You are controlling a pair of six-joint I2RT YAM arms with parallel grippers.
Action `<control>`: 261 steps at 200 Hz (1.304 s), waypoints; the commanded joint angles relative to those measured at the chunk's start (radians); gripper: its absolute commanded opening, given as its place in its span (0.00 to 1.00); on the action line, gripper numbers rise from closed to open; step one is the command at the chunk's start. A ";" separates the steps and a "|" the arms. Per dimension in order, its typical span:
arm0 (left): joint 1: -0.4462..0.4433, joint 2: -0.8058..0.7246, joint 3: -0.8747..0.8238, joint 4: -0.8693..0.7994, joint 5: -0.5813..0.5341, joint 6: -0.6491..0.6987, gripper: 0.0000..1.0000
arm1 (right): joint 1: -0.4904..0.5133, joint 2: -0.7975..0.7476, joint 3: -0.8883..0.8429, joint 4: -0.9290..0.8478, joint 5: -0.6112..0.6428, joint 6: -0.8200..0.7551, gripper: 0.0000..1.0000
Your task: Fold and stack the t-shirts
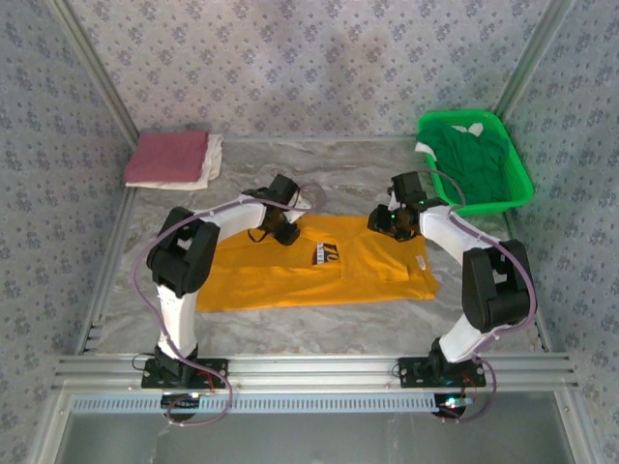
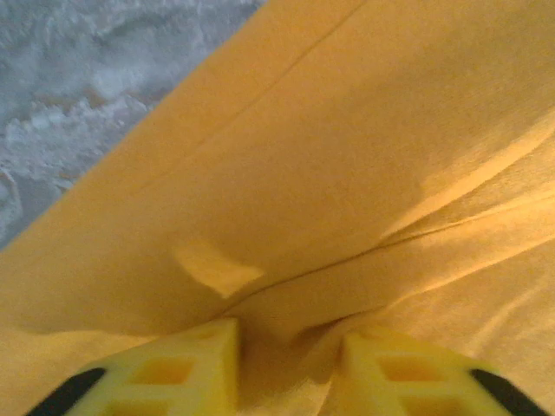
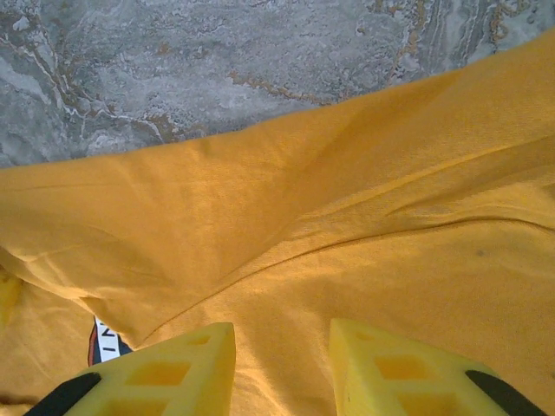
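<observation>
Left gripper: fingers apart, pressed down on the orange shirt. Cloth puckers up into the gap and creases fan out from it. Cannot tell whether it has a hold.
Right gripper: fingers apart, cloth flat between them, nothing held.
Both sit at the shirt's far edge, one toward each end.

Shirt lies mid-table, long side across, print up. It looks part-folded.
Step, as I judge it: taking the far edge for a fold toward the near side.
Next move calls for both to pinch the edge, lift together and carry it level so the fold doesn't skew.

Red shirt lies folded on white shirt, far left corner.
Green shirt in basket, far right.
Table grey, marbled.
Walls patterned.
Metal rail at near edge.
</observation>
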State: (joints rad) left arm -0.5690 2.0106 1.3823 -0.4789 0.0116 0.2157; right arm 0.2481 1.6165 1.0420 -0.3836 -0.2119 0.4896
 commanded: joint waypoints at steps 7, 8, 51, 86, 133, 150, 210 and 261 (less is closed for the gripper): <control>0.002 -0.008 0.031 -0.030 -0.028 0.016 0.10 | -0.004 -0.006 -0.020 0.011 -0.026 -0.001 0.36; 0.002 -0.009 0.031 -0.030 -0.027 0.015 0.08 | -0.004 -0.006 -0.020 0.012 -0.026 0.000 0.36; -0.013 -0.085 0.006 -0.062 -0.037 0.008 0.07 | -0.019 0.021 -0.030 0.006 -0.011 0.007 0.36; -0.044 -0.132 -0.025 -0.084 -0.056 0.017 0.10 | -0.044 0.091 -0.018 -0.005 -0.004 0.014 0.34; -0.099 -0.144 -0.044 -0.139 -0.129 0.024 0.20 | -0.075 0.137 -0.006 -0.023 0.006 0.036 0.32; -0.117 -0.138 -0.055 -0.153 -0.179 0.030 0.25 | -0.082 0.138 -0.005 -0.029 0.009 0.038 0.31; -0.056 -0.272 -0.123 -0.024 -0.091 0.001 0.25 | -0.087 0.109 0.019 -0.050 0.002 0.024 0.31; 0.073 -0.204 -0.049 0.042 0.073 -0.140 0.24 | -0.082 0.093 0.033 -0.050 0.005 0.023 0.31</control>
State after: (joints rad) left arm -0.5358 1.7576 1.2655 -0.4732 -0.0231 0.1707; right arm 0.1661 1.7336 1.0428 -0.4046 -0.2169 0.5087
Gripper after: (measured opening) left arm 0.249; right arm 0.310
